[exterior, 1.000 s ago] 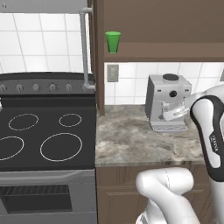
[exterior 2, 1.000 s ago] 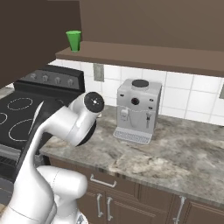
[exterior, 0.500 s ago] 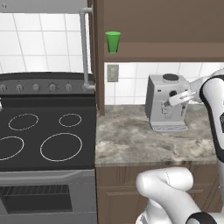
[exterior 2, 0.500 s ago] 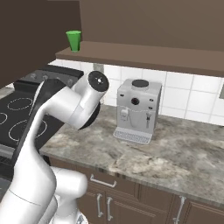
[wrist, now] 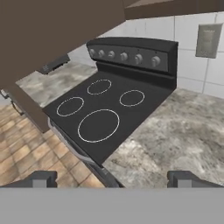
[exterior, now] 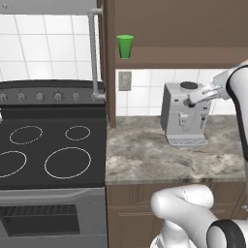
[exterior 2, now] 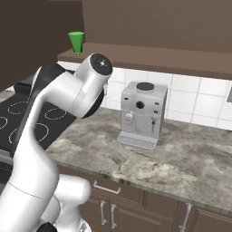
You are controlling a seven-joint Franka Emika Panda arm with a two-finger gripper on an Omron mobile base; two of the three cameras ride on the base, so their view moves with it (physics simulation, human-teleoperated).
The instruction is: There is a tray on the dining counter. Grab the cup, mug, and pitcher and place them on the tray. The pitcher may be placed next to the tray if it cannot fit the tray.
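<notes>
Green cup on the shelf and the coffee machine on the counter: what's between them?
Left base view: between the cup and the coffee machine lie the brown shelf edge, white tiled wall and a wall outlet. No vessels.

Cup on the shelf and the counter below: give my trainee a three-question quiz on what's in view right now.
1. True or false: the cup stands upright on the wooden shelf above the counter.
2. What stands on the counter against the tiled wall? A) a toaster B) a coffee machine C) a kettle
3. Fill in: in the hand view the claw has its fingertips far apart, so it is ____, and holds nothing.

Key: 1 true. 2 B, the coffee machine. 3 open.
</notes>
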